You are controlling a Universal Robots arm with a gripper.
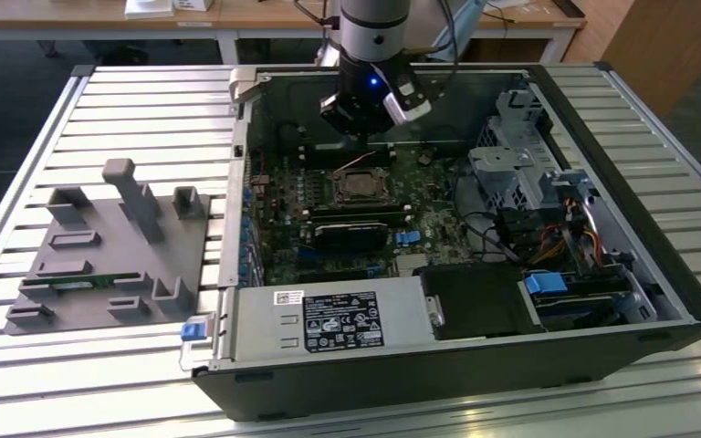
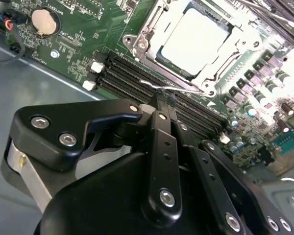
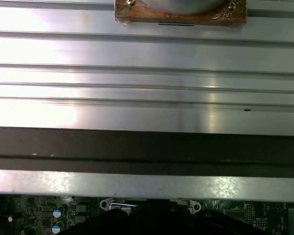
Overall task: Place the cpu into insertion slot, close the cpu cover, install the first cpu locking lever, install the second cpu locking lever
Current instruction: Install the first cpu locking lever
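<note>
Ribbed aluminium slats make up the tabletop (image 1: 58, 109), on which an open black computer case (image 1: 643, 265) lies, with a grey fixture block (image 1: 107, 265) beside it toward the exterior view's left. Much bare tabletop is left along the near edge and at the far left corner. Inside the case, the green circuit board (image 1: 289, 210) is seen, crowded by a drive cage (image 1: 515, 164) and cables on the exterior view's right and a labelled power supply (image 1: 326, 321) at the near wall.

Near the middle of the board the insertion slot (image 2: 152, 36) is found, its silver rim bright in the second wrist view. The cpu (image 2: 193, 39), a flat square with a pale grey metal top, is seated in it. The cpu cover (image 2: 223, 54) is seen lying down around the chip, which shows through its square window. A thin wire locking lever (image 2: 174, 89) runs along the socket's edge beside the black memory slots (image 2: 137, 73).

The tool (image 2: 162, 105) is held just above that lever, over the far half of the case, with its fingers drawn together; whether the lever is touched cannot be told.
</note>
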